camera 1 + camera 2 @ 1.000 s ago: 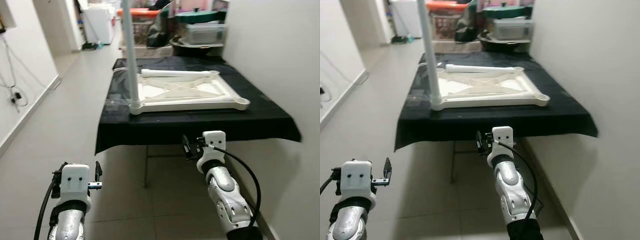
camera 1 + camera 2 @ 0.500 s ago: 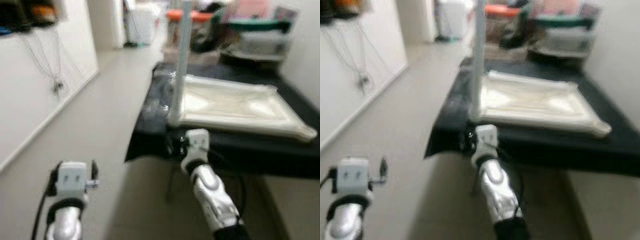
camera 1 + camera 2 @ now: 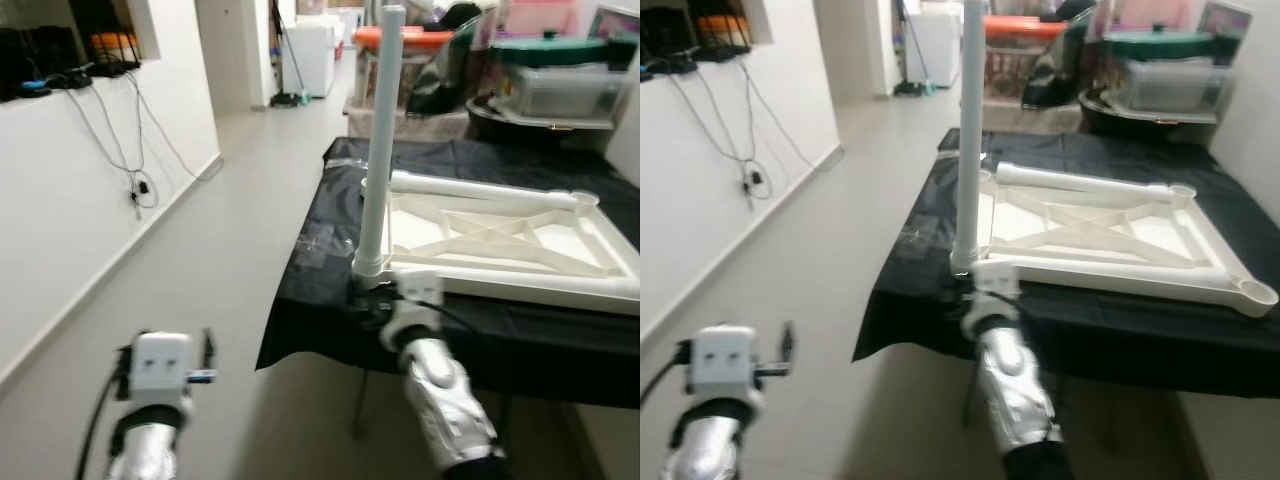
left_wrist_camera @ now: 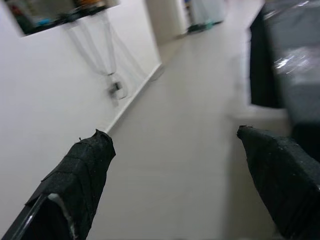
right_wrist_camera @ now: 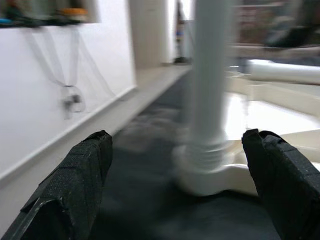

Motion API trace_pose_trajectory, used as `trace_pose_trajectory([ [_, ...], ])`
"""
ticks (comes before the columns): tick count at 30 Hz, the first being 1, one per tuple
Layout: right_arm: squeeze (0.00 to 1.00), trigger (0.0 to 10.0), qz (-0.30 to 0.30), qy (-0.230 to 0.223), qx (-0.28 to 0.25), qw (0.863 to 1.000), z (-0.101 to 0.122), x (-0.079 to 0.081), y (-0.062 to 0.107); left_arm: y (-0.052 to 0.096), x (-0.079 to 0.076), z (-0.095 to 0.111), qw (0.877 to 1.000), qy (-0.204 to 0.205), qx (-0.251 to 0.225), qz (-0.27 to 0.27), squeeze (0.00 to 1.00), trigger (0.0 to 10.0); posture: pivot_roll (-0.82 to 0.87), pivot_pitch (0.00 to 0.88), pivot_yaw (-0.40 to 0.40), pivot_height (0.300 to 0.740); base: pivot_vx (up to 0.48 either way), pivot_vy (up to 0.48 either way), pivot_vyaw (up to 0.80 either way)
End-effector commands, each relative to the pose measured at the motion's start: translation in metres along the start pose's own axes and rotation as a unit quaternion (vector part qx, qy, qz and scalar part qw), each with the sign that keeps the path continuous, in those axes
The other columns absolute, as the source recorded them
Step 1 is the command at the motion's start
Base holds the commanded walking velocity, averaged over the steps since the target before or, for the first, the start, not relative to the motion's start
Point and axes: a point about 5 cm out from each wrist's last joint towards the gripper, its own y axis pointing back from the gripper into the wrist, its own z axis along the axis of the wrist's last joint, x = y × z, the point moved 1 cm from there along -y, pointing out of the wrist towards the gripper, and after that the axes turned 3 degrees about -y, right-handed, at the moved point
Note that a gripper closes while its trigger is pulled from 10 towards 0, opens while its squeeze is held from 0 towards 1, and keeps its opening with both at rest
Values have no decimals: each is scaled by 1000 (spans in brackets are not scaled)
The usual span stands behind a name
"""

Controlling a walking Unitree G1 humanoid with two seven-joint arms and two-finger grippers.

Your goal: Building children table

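Fingers of right gripper [image 5: 175, 190] spread wide, empty, near upright leg [image 3: 378, 150] at 12 o'clock; white frame [image 3: 500, 240] on black tabletop [image 3: 330, 230]. Left gripper [image 4: 175, 185] open, idle. Plastic looks light, stiff, slick; grip leg low.

Even, bright indoor light fills the corridor, with soft glare on the pale floor [image 3: 240, 190] and on the crinkled plastic atop the black cloth [image 3: 320, 235]. The head views are slightly soft, with the nearest arms smeared. The right wrist view blurs the white upright leg [image 5: 210, 75], its surroundings hazy.
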Motion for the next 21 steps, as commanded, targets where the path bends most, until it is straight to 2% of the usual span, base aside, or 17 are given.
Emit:
trace_pose_trajectory([
  [1,0,10000,-32,9,-7,999,2,-15,2,1,-5,1,1000,2,0,-8,0,10000,94,0,-25,740,315,0,-619],
  [2,0,10000,-51,14,-5,999,2,-21,2,1,-5,1,1000,4,1,-5,0,10000,94,0,-25,740,0,0,-800],
  [5,0,10000,-61,22,-5,998,2,-26,1,1,-5,0,1000,10,5,-3,0,10000,94,0,-25,740,0,0,-800],
  [9,0,10000,-52,15,-2,999,1,-24,1,1,-5,1,1000,11,3,-2,0,10000,93,0,-22,740,0,0,-800],
  [13,0,10000,-37,8,4,999,0,-15,0,0,-1,3,1000,7,1,12,0,10000,97,0,-26,740,0,0,0],
  [15,0,10000,-35,9,3,999,0,-14,0,0,5,6,1000,3,-6,31,0,10000,97,0,-26,740,0,0,0],
  [21,0,10000,-40,9,1,999,1,-16,-1,-8,39,19,993,-9,-36,109,0,10000,96,0,-27,740,0,0,0],
])
